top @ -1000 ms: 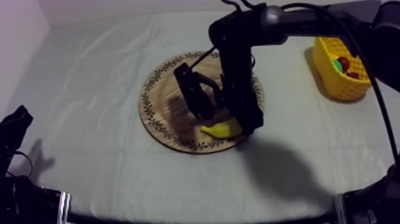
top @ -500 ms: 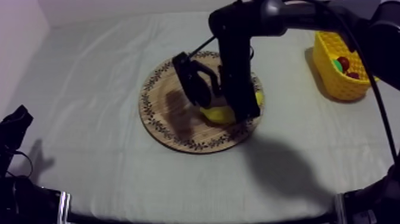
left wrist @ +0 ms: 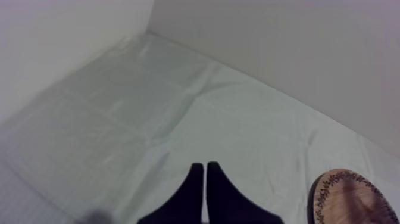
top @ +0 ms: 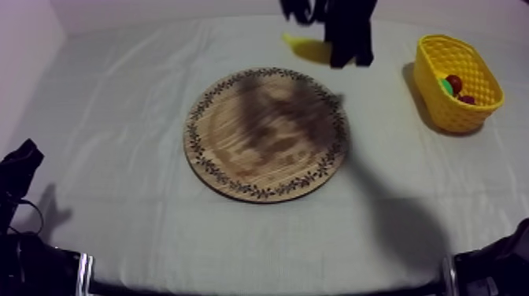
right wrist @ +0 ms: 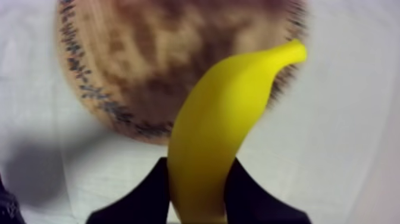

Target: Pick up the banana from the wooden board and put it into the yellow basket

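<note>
The yellow banana (top: 308, 49) hangs in the air above the table's far side, past the round wooden board (top: 266, 134), whose top is bare. My right gripper (top: 331, 43) holds it. In the right wrist view the banana (right wrist: 220, 131) runs between that gripper's (right wrist: 198, 168) two black fingers, with the board (right wrist: 149, 59) below. The yellow basket (top: 456, 83) stands at the far right, to the right of the banana. My left gripper (left wrist: 205, 179) is shut on nothing, its fingers together as a narrow wedge, and rests low at the table's left (top: 20, 169).
Inside the basket lie a small red fruit (top: 454, 81) and something green. The left wrist view looks across bare cloth toward the back wall, with the board's rim (left wrist: 351, 196) at one side. Open cloth surrounds the board.
My right gripper has lifted the banana off the board and carried it up and toward the table's far side. The board now lies bare. The left arm has not moved.
</note>
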### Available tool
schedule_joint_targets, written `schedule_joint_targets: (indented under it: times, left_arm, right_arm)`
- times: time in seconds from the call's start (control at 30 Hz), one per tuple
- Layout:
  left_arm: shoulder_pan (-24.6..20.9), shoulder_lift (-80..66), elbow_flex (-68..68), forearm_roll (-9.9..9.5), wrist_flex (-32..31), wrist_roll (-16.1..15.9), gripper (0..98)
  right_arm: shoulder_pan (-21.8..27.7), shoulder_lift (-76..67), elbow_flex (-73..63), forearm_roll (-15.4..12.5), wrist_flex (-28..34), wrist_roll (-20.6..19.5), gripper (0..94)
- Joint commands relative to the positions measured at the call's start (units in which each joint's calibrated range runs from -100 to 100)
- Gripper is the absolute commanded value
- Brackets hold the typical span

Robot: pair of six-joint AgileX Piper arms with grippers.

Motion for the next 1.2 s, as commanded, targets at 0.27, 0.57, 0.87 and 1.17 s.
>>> schedule_joint_targets:
  times: [0.27, 0.57, 0.87, 1.17]
  left_arm:
    - [-0.02, 0.04, 0.00, 0.02, 0.00, 0.01, 0.1]
    - [-0.02, 0.04, 0.00, 0.02, 0.00, 0.01, 0.1]
    - [-0.02, 0.04, 0.00, 0.02, 0.00, 0.01, 0.1]
    - [-0.02, 0.04, 0.00, 0.02, 0.00, 0.01, 0.1]
  right_arm:
    - [10.75, -2.65, -13.06, -3.30, -0.43, -7.49, 18.2]
    - [17.68, -1.59, -16.88, -2.66, -0.93, -11.61, 18.3]
    - [23.88, 0.62, -15.41, -1.21, -2.43, -12.32, 17.9]
    - [27.52, 1.19, -12.57, 0.22, -3.44, -11.12, 26.1]
